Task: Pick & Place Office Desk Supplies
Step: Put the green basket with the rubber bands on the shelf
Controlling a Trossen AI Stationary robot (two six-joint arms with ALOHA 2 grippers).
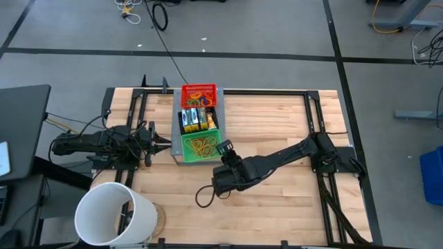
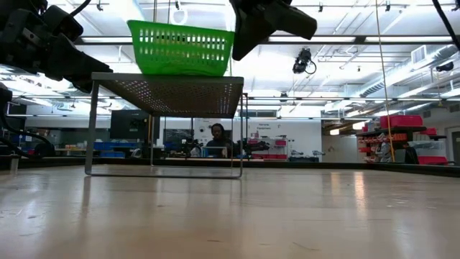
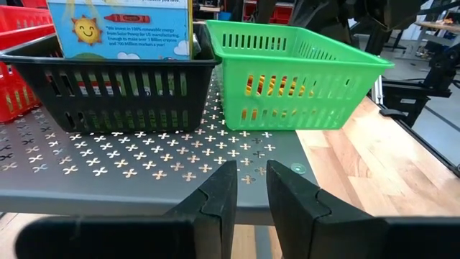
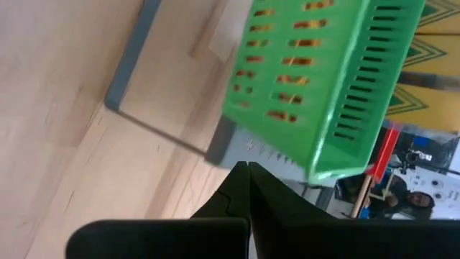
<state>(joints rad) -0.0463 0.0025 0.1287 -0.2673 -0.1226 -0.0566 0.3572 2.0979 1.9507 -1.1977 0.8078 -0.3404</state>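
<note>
Hovering at the green basket's (image 1: pixel 201 146) lower right corner, mid-frame in the high view, the right gripper (image 1: pixel 224 148) had its fingers pressed together, holding nothing. Rubber bands (image 1: pixel 202 145) lay inside, crayon boxes (image 1: pixel 197 120) just above. The left gripper (image 1: pixel 163 142) waited left of the rack (image 3: pixel 144 173), fingers slightly parted, empty.

Pale wood table (image 1: pixel 277 124), planked, smooth with a soft sheen. Grey matt metal shelf (image 3: pixel 144 162), perforated. 3 slotted plastic baskets: green basket (image 3: pixel 302 79), black basket (image 3: pixel 108 90), red basket (image 1: pixel 199 93). Printed glossy cardboard on the crayon box (image 3: pixel 118 29). Thin rubber bands (image 1: pixel 202 144). White smooth plastic bucket (image 1: pixel 114 214).
</note>
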